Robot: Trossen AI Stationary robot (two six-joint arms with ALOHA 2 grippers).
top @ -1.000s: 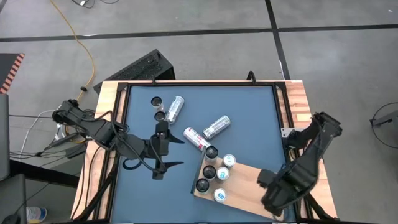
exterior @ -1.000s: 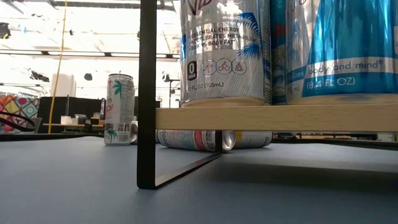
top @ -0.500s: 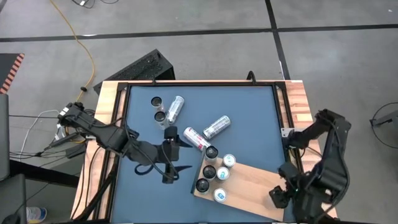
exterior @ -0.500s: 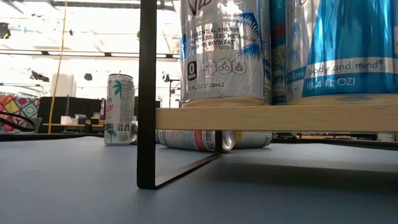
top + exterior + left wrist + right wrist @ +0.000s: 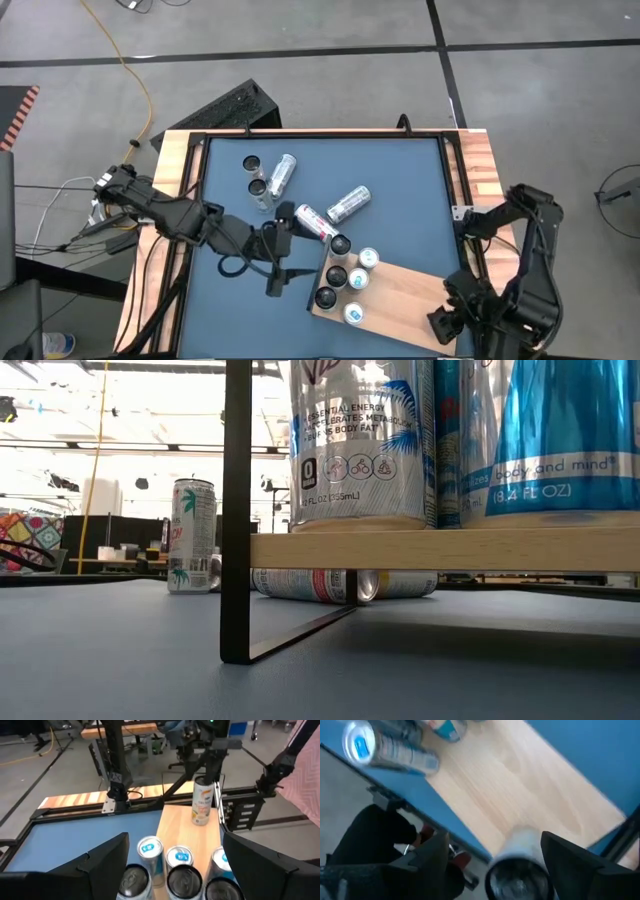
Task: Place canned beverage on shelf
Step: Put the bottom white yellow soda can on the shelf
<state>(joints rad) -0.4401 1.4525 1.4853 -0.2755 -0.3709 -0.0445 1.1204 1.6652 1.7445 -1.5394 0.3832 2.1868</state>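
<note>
Can (image 5: 201,800) stood upright at shelf (image 5: 400,290) end, near edge. Right gripper (image 5: 492,840) spread wide, can straddled, apparently not clamped. Left gripper (image 5: 280,280) spread, empty, held over table beside grouped cans (image 5: 345,285). Risk: can clipped by finger if gripper is withdrawn askew, toppled off edge.

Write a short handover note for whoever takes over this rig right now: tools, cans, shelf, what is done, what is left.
Left tool: open, empty, over the table beside the crowded end of the shelf.
Right tool: open, above a lone can standing on the shelf's other end.
Done: a cluster of upright cans stands on the shelf, plus that lone can.
Left: three lying cans and two upright cans on the table.
</note>
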